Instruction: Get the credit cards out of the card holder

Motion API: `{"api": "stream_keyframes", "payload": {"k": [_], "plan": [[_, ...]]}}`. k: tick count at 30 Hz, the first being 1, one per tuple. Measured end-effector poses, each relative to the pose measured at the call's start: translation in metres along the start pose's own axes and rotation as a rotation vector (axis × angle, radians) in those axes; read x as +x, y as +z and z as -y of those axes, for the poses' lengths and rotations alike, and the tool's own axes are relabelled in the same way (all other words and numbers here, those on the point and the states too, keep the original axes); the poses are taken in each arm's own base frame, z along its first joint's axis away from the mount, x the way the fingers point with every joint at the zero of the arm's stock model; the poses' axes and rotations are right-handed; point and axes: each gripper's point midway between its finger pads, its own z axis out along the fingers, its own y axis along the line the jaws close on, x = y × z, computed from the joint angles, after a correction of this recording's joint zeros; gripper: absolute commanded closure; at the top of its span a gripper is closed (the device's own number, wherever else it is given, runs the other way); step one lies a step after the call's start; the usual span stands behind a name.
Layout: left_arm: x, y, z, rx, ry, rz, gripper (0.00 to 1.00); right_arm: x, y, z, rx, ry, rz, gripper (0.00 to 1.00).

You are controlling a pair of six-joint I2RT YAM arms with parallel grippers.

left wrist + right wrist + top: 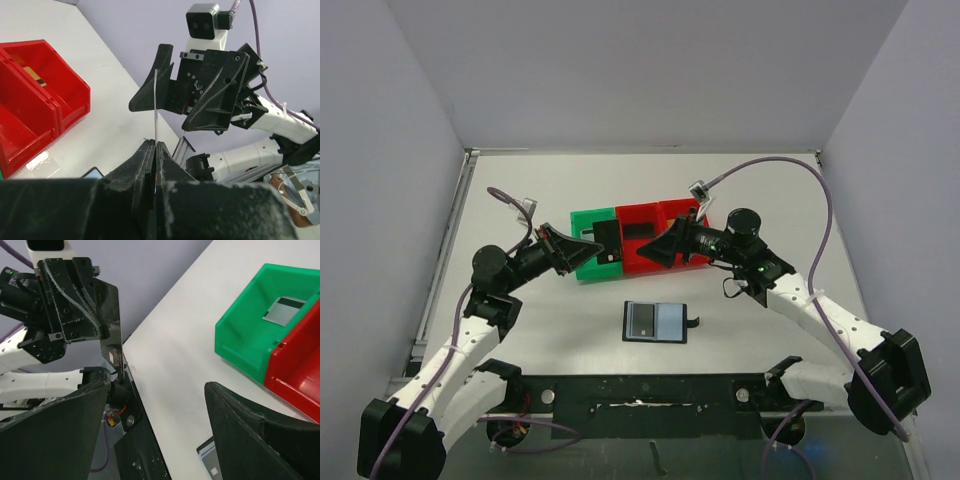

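Observation:
The card holder lies open and flat on the table in front of the bins, and its corner shows in the right wrist view. My left gripper is shut on a black credit card, held upright above the table and seen edge-on as a thin line in the left wrist view. My right gripper faces it from a short way off, open with nothing between its fingers. A silvery-grey card lies in the green bin. A gold card lies in a red bin.
One green bin and two red bins stand in a row behind the two grippers. Purple cables loop above both arms. Grey walls close in the table on three sides.

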Motion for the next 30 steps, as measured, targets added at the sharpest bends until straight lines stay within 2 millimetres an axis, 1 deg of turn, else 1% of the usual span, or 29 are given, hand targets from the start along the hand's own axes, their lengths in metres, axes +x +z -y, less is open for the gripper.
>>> {"api": "stream_keyframes", "payload": {"k": [1,2,5,8,11,14,17,19,23,26,28,30], "plan": [[0.003,-0.001,0.002,0.021,0.000,-0.005,1.00,0.005,0.003,-0.007,-0.030,-0.005,-0.018,0.29],[0.007,-0.004,0.004,0.041,-0.008,-0.005,1.00,0.007,0.004,-0.011,-0.045,-0.009,-0.026,0.31],[0.024,-0.013,0.002,0.083,-0.030,-0.020,1.00,0.007,0.007,-0.014,-0.061,-0.014,-0.021,0.23],[0.034,-0.016,-0.002,0.094,-0.041,-0.051,1.00,-0.003,0.007,-0.014,-0.068,-0.025,0.016,0.22],[0.036,-0.015,0.000,0.111,-0.033,-0.073,1.00,-0.009,0.007,-0.019,-0.106,-0.046,0.022,0.27],[0.032,-0.012,0.005,0.129,-0.015,-0.080,1.00,-0.012,0.017,-0.026,-0.158,-0.063,-0.002,0.29],[0.028,-0.011,0.009,0.144,0.009,-0.075,1.00,-0.004,0.027,-0.029,-0.195,-0.063,-0.044,0.30],[0.028,-0.010,0.009,0.148,0.017,-0.072,1.00,0.005,0.031,-0.029,-0.209,-0.059,-0.077,0.32],[0.026,-0.007,0.008,0.157,0.024,-0.066,1.00,0.016,0.033,-0.029,-0.221,-0.061,-0.123,0.41],[0.025,-0.005,0.006,0.162,0.021,-0.064,1.00,0.016,0.033,-0.033,-0.240,-0.072,-0.134,0.49],[0.025,-0.004,0.004,0.161,0.016,-0.064,1.00,0.017,0.033,-0.035,-0.254,-0.075,-0.139,0.57],[0.026,-0.003,0.002,0.162,0.011,-0.064,1.00,0.018,0.033,-0.036,-0.265,-0.077,-0.147,0.61]]}}
